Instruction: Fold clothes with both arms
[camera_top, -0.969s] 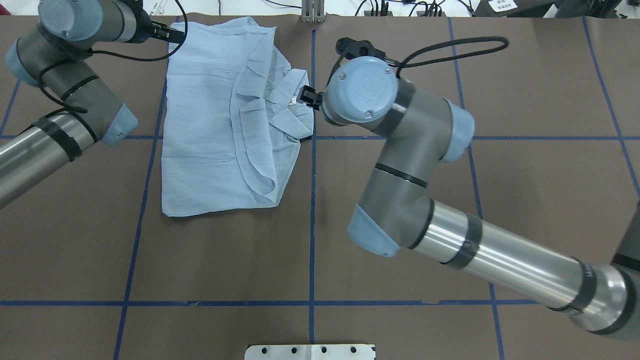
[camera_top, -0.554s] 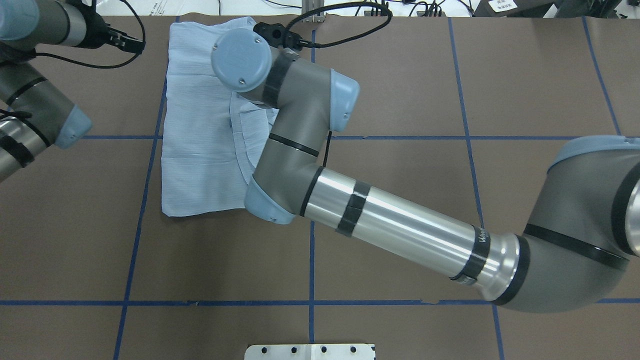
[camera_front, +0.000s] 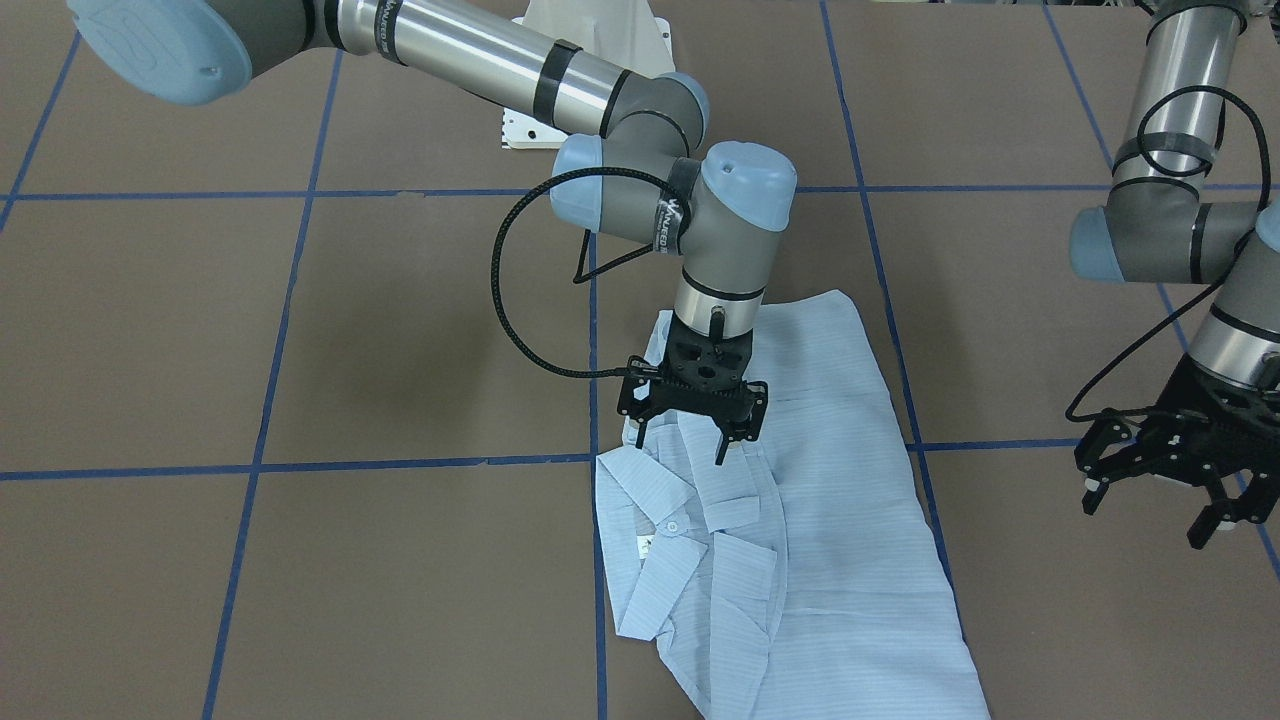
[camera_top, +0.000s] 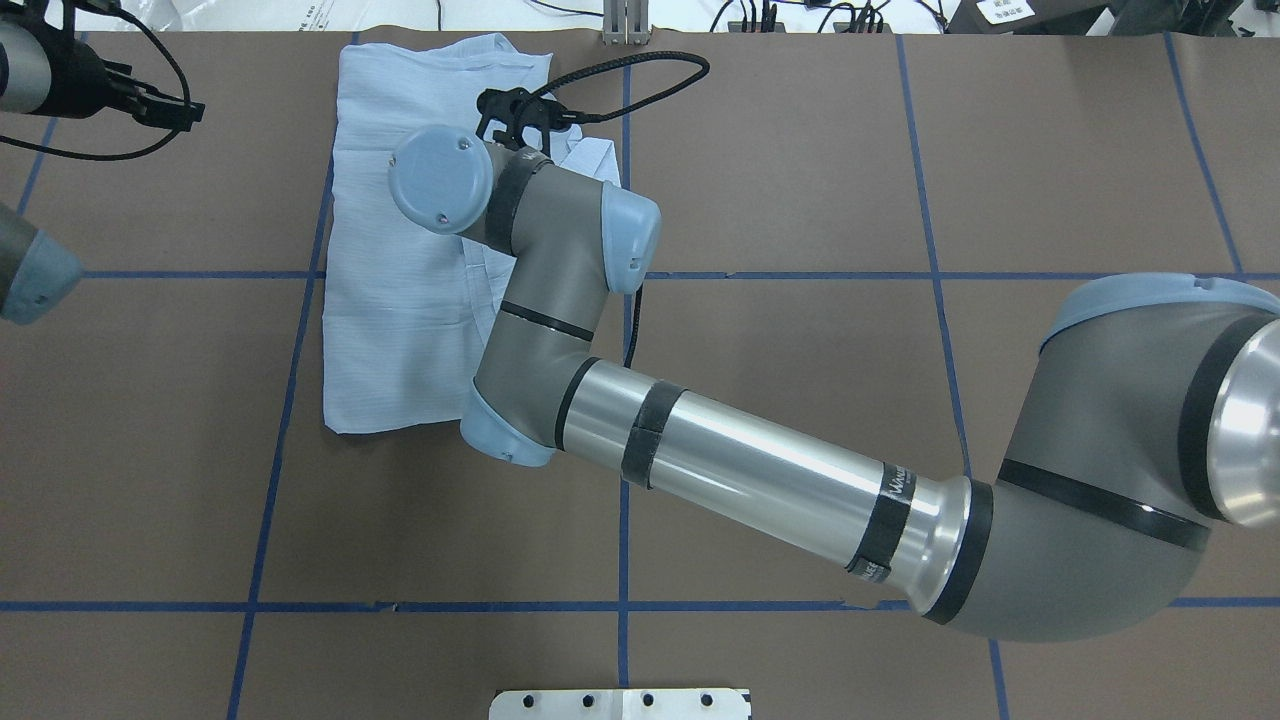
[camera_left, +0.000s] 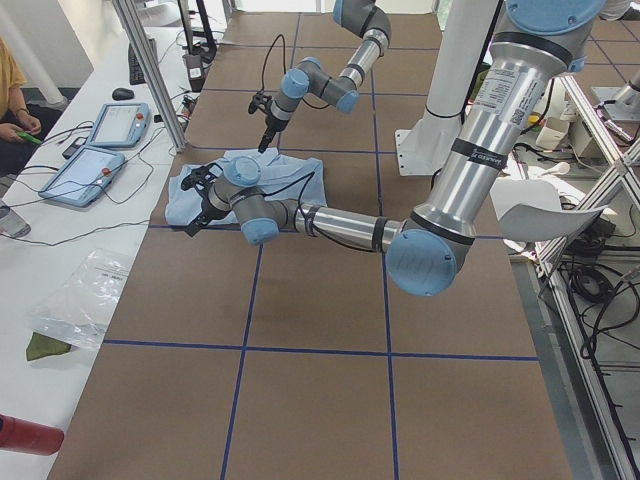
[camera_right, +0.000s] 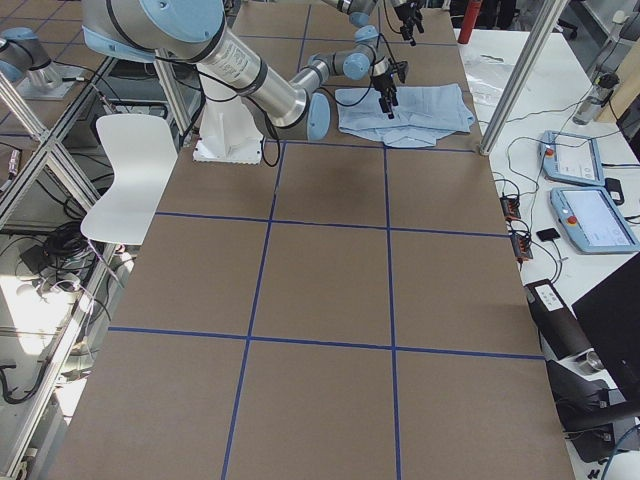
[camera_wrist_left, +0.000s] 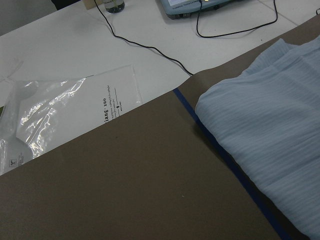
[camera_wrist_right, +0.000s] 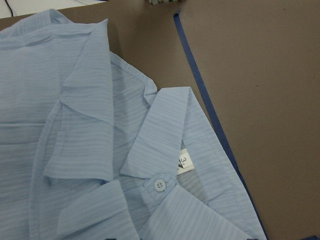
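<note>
Pale-blue shirt (camera_front: 830, 520) could bunch if your right gripper (camera_front: 682, 442), spread empty above the collar (camera_front: 660, 545), pinches several layers; your left gripper (camera_front: 1148, 518) hangs open, well off that collar.

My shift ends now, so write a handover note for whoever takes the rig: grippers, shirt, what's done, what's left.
Right gripper: open, empty, hovering over the shirt near its collar.
Left gripper: open, empty, above bare table beside the shirt.
Done: shirt lies flat, spread unevenly with collar and loose flaps along one side.
Left: probably the folding, needing fresh grasps.
</note>
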